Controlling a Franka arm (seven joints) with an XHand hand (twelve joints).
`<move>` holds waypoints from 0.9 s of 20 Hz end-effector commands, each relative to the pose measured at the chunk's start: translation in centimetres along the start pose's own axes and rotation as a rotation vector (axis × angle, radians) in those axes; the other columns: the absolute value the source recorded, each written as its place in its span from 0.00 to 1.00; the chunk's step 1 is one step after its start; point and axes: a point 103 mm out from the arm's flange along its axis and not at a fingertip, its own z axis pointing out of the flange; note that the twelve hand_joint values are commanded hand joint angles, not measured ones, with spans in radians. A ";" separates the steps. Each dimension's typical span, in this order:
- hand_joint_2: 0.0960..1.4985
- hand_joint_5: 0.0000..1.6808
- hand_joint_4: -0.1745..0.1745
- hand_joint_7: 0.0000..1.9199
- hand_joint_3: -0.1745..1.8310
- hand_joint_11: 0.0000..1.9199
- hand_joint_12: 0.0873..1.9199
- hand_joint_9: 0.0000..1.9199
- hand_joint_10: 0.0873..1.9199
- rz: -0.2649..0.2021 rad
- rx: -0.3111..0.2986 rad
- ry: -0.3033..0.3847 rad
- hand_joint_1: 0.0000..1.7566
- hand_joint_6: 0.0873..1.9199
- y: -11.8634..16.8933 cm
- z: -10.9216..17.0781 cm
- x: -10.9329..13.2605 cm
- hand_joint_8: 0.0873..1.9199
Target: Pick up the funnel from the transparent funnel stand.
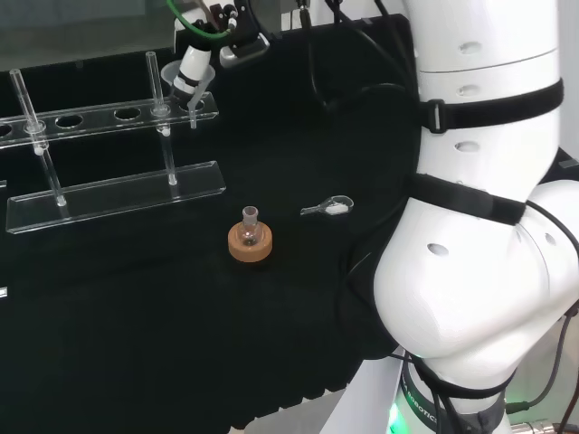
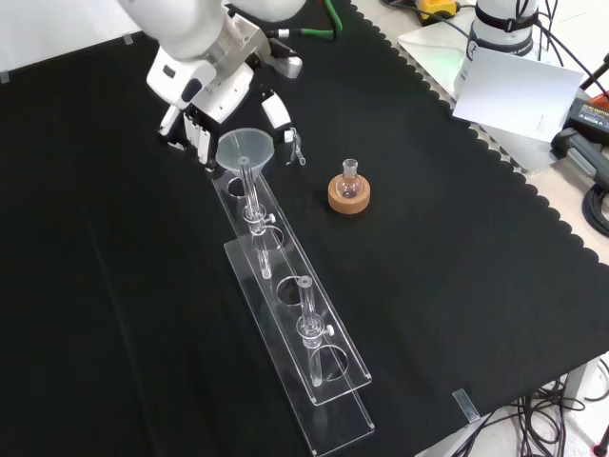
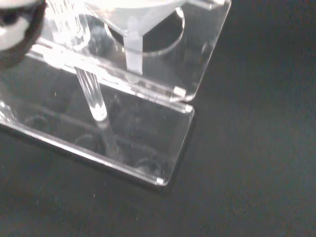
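Right, our hand (image 2: 211, 105) sits by the funnel (image 2: 245, 148) in the transparent funnel stand's (image 2: 314, 376) end hole, grip unclear, so we'd pinch the rim and lift straight up.

Funnel (image 2: 245, 148) in the stand's (image 2: 314, 373) far end hole, flask (image 2: 349, 179) to its right, front view.
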 end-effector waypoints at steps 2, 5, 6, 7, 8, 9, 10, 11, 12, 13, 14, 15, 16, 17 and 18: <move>0.27 0.61 0.98 0.67 0.52 0.14 0.73 0.56 0.15 -0.004 -0.075 0.001 0.58 0.33 -1.5 -2.2 0.2 0.25; 0.46 0.68 1.00 0.69 0.35 0.15 0.72 0.57 0.14 -0.009 -0.089 0.000 0.61 0.37 -2.3 -3.0 0.5 0.24; 0.49 0.68 1.00 0.69 0.32 0.16 0.72 0.58 0.13 -0.010 -0.093 -0.003 0.61 0.37 -2.5 -3.2 0.5 0.24; 0.51 0.69 1.00 0.69 0.30 0.16 0.71 0.58 0.13 -0.010 -0.095 -0.005 0.62 0.37 -2.7 -3.3 0.6 0.23; 0.52 0.69 1.00 0.69 0.29 0.16 0.71 0.58 0.13 -0.010 -0.097 -0.005 0.62 0.36 -2.8 -3.5 0.6 0.23; 0.52 0.69 1.00 0.69 0.29 0.16 0.71 0.58 0.13 -0.006 -0.110 -0.001 0.62 0.36 -3.2 -3.9 0.4 0.23; 0.52 0.69 1.00 0.69 0.28 0.16 0.71 0.58 0.13 -0.002 -0.121 0.004 0.62 0.36 -3.4 -4.2 0.3 0.23; 0.52 0.69 1.00 0.69 0.28 0.16 0.71 0.58 0.13 0.001 -0.131 0.011 0.62 0.36 -3.6 -4.5 0.2 0.23; 0.52 0.69 1.00 0.69 0.28 0.16 0.71 0.58 0.13 0.001 -0.139 0.010 0.62 0.36 -3.9 -4.8 0.1 0.23; 0.52 0.69 1.00 0.69 0.28 0.16 0.71 0.58 0.13 0.000 -0.143 0.006 0.62 0.36 -4.1 -5.0 0.2 0.23; 0.52 0.69 1.00 0.69 0.28 0.16 0.71 0.58 0.13 -0.002 -0.144 0.003 0.62 0.36 -4.2 -5.2 0.2 0.23; 0.52 0.69 1.00 0.69 0.28 0.16 0.71 0.58 0.13 0.000 -0.144 0.000 0.62 0.37 -4.4 -5.3 0.3 0.23; 0.52 0.69 1.00 0.69 0.28 0.16 0.71 0.58 0.13 -0.003 -0.152 -0.007 0.62 0.37 -4.8 -5.7 0.5 0.23; 0.53 0.69 1.00 0.69 0.28 0.16 0.71 0.58 0.13 -0.010 -0.165 -0.008 0.62 0.37 -5.4 -6.1 0.7 0.23; 0.53 0.69 1.00 0.69 0.28 0.17 0.71 0.58 0.13 -0.012 -0.171 -0.008 0.62 0.37 -5.7 -6.3 0.8 0.23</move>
